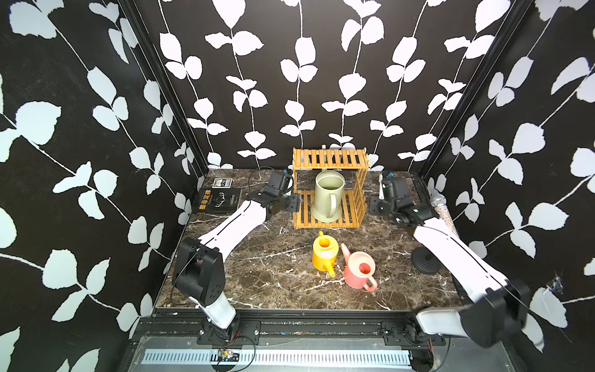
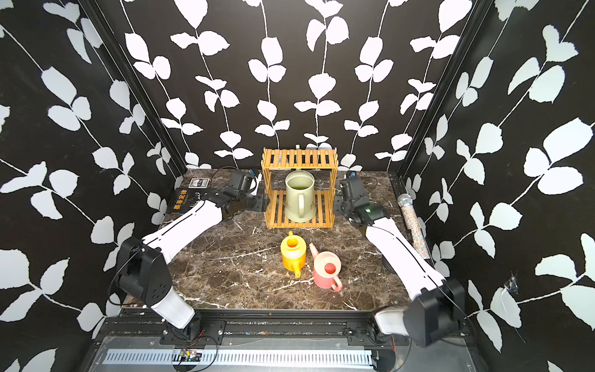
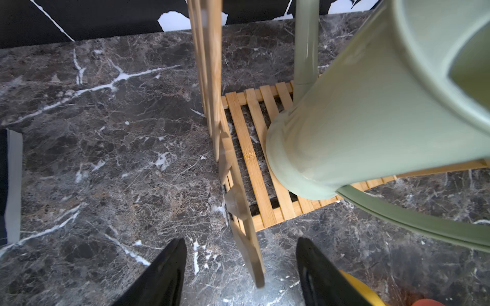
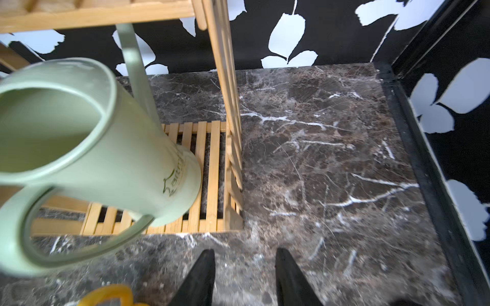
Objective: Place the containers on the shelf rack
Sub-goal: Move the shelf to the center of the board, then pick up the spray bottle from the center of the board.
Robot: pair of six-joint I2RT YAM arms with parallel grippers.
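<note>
Black book [image 1: 219, 200] left edge; glittery microphone [image 2: 414, 227] right edge.

In both top views the shelf rack [image 1: 329, 158] top tier hides most of the green can [image 1: 327, 196] spout. Left wrist view crops that can's rim. We only get slivers of the yellow can [image 3: 363, 291] and pink can [image 3: 428, 303]. Microphone [image 1: 438, 201] sits partly behind the right arm.

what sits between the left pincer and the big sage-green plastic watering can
The slatted side wall of the orange-brown bamboo shelf rack, seen in the left wrist view standing between the left pincer and the sage-green plastic watering can.
</note>
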